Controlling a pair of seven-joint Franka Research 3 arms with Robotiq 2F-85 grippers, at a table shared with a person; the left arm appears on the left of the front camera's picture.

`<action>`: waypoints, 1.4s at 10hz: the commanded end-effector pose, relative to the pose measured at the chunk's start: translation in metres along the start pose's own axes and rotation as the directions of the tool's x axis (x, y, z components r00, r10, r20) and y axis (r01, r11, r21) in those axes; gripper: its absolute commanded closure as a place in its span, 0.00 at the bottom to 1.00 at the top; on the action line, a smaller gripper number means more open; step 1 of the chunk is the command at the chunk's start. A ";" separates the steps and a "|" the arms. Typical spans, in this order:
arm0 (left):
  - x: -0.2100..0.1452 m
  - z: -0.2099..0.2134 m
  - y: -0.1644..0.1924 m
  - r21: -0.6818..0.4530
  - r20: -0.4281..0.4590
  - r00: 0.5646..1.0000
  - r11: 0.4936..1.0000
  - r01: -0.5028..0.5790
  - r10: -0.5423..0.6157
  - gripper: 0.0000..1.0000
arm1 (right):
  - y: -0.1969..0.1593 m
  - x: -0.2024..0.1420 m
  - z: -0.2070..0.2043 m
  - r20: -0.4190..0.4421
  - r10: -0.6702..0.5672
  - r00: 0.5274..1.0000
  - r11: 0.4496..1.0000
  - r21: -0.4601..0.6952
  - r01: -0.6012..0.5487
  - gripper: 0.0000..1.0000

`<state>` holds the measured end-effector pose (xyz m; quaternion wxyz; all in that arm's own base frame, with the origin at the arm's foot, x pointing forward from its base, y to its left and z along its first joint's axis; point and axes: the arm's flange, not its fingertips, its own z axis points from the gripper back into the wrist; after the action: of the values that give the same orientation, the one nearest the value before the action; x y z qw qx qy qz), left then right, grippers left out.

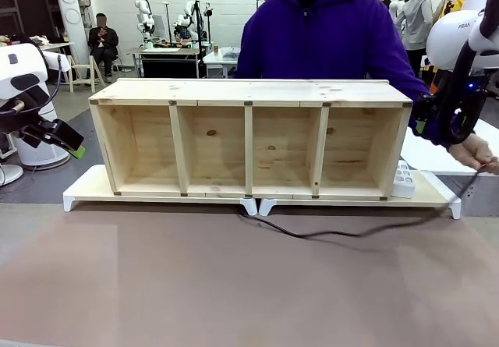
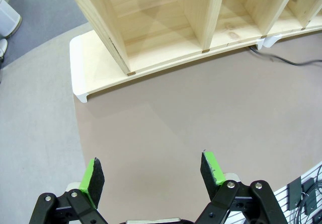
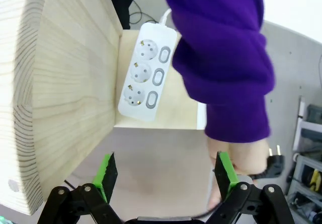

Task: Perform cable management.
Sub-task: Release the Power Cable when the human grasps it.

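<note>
Brown desk (image 1: 234,285): the limp, light cable (image 1: 343,232) is best pinched near the plug (image 3: 272,166); both claws, left claw (image 2: 151,176) and right claw (image 3: 166,176), are wide open, empty.

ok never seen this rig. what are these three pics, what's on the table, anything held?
Two white robot arms share a table with a person. The front view looks across at the person. The other two come from cameras on each wrist.

A wooden shelf with four compartments sits on white risers, a white power strip at its end. The cable trails across the tabletop to the person's hand, which holds its plug.

Left end effector and right end effector are both open, holding nothing.
</note>
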<state>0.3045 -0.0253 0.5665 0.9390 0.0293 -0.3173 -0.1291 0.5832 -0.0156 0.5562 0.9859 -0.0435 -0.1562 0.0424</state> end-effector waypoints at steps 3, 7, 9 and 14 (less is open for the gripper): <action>0.000 -0.001 0.000 -0.001 -0.001 1.000 1.000 -0.011 0.011 0.00 | 0.006 0.000 0.000 -0.001 0.007 1.000 1.000 0.006 -0.007 0.00; 0.000 -0.001 0.000 -0.001 -0.001 1.000 1.000 -0.011 0.011 0.00 | 0.006 0.000 0.000 -0.001 0.007 1.000 1.000 0.006 -0.007 0.00; 0.000 -0.001 0.000 -0.001 -0.001 1.000 1.000 -0.011 0.011 0.00 | 0.006 0.000 0.000 -0.001 0.007 1.000 1.000 0.006 -0.007 0.00; 0.000 -0.001 0.000 -0.001 -0.001 1.000 1.000 -0.011 0.011 0.00 | 0.006 0.000 0.000 -0.001 0.007 1.000 1.000 0.006 -0.007 0.00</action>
<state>0.3045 -0.0253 0.5665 0.9390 0.0293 -0.3173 -0.1291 0.5832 -0.0156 0.5562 0.9859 -0.0435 -0.1562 0.0424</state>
